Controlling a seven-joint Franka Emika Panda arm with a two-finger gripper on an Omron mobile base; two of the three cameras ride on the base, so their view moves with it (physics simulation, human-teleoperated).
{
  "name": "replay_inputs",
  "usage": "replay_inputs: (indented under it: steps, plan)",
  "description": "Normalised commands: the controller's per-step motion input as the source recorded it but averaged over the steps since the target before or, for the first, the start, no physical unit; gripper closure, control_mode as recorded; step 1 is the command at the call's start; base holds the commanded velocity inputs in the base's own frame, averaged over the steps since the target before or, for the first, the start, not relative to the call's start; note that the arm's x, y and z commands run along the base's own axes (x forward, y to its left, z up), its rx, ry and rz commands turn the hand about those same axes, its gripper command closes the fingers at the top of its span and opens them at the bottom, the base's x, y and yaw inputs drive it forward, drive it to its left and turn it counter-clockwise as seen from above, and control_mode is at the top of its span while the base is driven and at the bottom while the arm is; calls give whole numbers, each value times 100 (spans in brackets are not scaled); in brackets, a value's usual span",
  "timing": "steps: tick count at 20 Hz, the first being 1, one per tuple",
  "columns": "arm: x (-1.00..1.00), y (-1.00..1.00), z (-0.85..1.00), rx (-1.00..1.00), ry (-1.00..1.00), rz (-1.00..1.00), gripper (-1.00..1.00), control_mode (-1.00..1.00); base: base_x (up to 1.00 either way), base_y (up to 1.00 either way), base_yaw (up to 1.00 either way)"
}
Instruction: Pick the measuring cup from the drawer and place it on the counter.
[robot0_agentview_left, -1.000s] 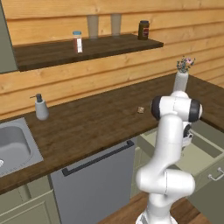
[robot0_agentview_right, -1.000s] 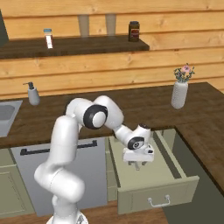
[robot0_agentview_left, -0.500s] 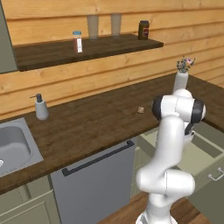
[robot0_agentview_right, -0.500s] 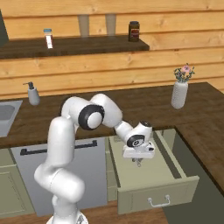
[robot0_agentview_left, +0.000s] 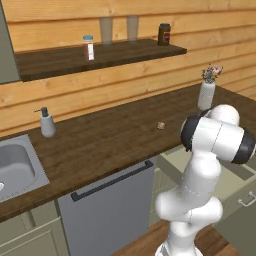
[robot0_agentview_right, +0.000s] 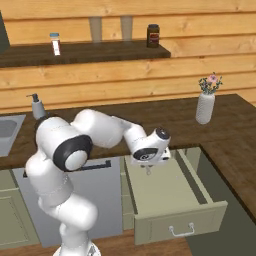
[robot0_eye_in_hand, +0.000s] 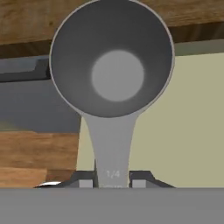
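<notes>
Above the open drawer (robot0_agentview_right: 170, 200), claw (robot0_eye_in_hand: 112, 180) pinching measuring cup (robot0_eye_in_hand: 111, 61) handle

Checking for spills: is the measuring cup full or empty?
Empty: the hand view shows the measuring cup with its bare grey bottom.

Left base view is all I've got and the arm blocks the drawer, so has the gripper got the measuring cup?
Observer: Yes. In the hand view the gripper is shut on the measuring cup's handle.
Operator: Which way is the bowl facing?
Observer: Its open side faces the hand camera, and nothing is in it.
Operator: Where's the hand?
Observer: In the right base view it's over the back left corner of the open drawer, by the counter edge.
</notes>
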Motion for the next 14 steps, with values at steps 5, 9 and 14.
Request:
replay_inputs:
  steps: [5,9,14]
  plan:
    - [4,100,99,-2,-28,-11,100,-100,0,0,0]
    - [47,100,54,-18,0,0,100,-100,0,0,0]
    - [61,100,20,-34,45,0,100,-100,0,0,0]
